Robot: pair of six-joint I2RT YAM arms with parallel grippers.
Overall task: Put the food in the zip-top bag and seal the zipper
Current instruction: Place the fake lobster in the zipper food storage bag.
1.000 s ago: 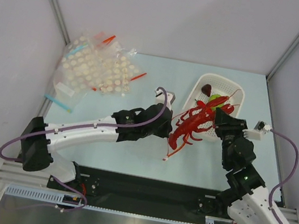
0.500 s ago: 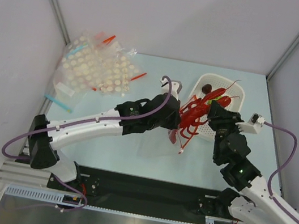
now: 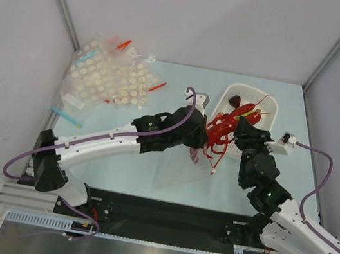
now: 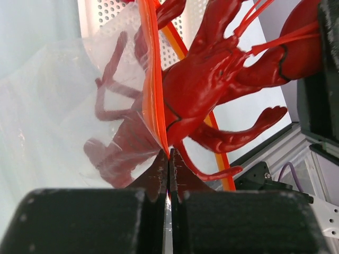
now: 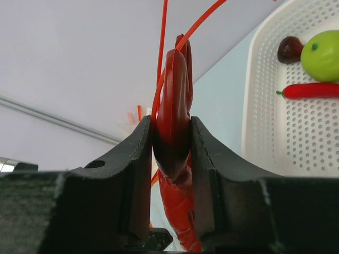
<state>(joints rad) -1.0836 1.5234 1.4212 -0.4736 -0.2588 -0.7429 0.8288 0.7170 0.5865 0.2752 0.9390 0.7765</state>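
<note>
My right gripper [image 3: 239, 128] is shut on one claw of the red toy lobster [image 3: 222, 129] and holds it above the table just left of the basket. In the right wrist view the claw [image 5: 172, 100] sits squeezed between the fingers [image 5: 142, 143]. My left gripper [image 3: 197, 145] is shut on the mouth edge of the clear zip-top bag [image 4: 63, 95], right at the red zipper strip [image 4: 151, 90]. The lobster's body [image 4: 206, 79] lies across the open mouth. Its tail and some legs show through the plastic. The bag [image 3: 176, 167] hangs faintly below my left gripper.
A white perforated basket [image 3: 267, 111] stands behind the lobster; it holds a green fruit [image 5: 320, 55], a dark round item [image 5: 288, 48] and a red chili [image 5: 312, 91]. A pile of dotted bags [image 3: 109, 78] and a blue-strip bag [image 3: 68, 113] lie back left.
My right gripper has carried the lobster left and back toward the bag. My left gripper has lifted the bag's mouth to meet it. The lobster's tail end now shows behind the plastic.
</note>
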